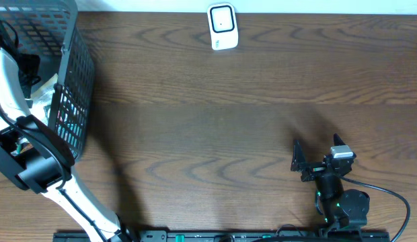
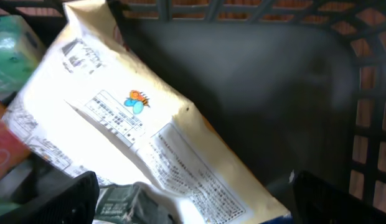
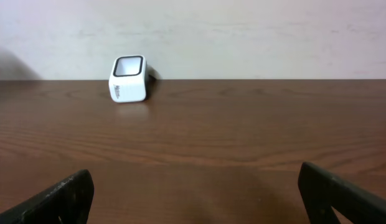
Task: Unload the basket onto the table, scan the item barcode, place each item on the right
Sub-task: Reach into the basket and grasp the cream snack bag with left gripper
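A cream packet (image 2: 127, 134) with printed labels and a small orange-and-blue logo lies tilted inside the black mesh basket (image 1: 75, 74) at the table's left edge. My left gripper (image 2: 193, 186) hovers open just above the packet's lower end, one finger on each side and nothing held. The white barcode scanner (image 1: 222, 27) stands at the table's far edge, also seen as the white scanner (image 3: 128, 79) in the right wrist view. Over bare wood at the front right, my right gripper (image 1: 317, 152) is open and empty, pointing toward the scanner.
A dark green packet (image 2: 127, 202) lies under the left gripper. At the basket's left side are a green bag (image 2: 12, 50) and a red item (image 2: 6, 152). The basket's wall (image 2: 367, 93) rises at the right.
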You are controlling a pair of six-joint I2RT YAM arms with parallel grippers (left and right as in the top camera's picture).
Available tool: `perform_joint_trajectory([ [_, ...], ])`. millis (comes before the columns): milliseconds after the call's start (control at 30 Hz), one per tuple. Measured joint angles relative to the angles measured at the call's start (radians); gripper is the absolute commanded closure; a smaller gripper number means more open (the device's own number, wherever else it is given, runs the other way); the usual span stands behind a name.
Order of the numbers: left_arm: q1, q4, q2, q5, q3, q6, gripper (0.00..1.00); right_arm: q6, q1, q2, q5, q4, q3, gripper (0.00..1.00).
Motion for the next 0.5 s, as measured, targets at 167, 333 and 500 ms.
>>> perform_joint_trajectory([
  [167, -0.002, 0.107, 0.001, 0.011, -0.113, -0.002, 0.02, 0.0, 0.0, 0.0, 0.0, 0.0, 0.0, 0.01],
  [333, -0.002, 0.223, 0.001, 0.016, -0.229, -0.004, 0.02, 0.0, 0.0, 0.0, 0.0, 0.0, 0.0, 0.01],
  [500, -0.002, 0.255, -0.004, 0.01, -0.264, -0.005, 0.49, 0.0, 0.0, 0.0, 0.0, 0.0, 0.0, 0.01],
])
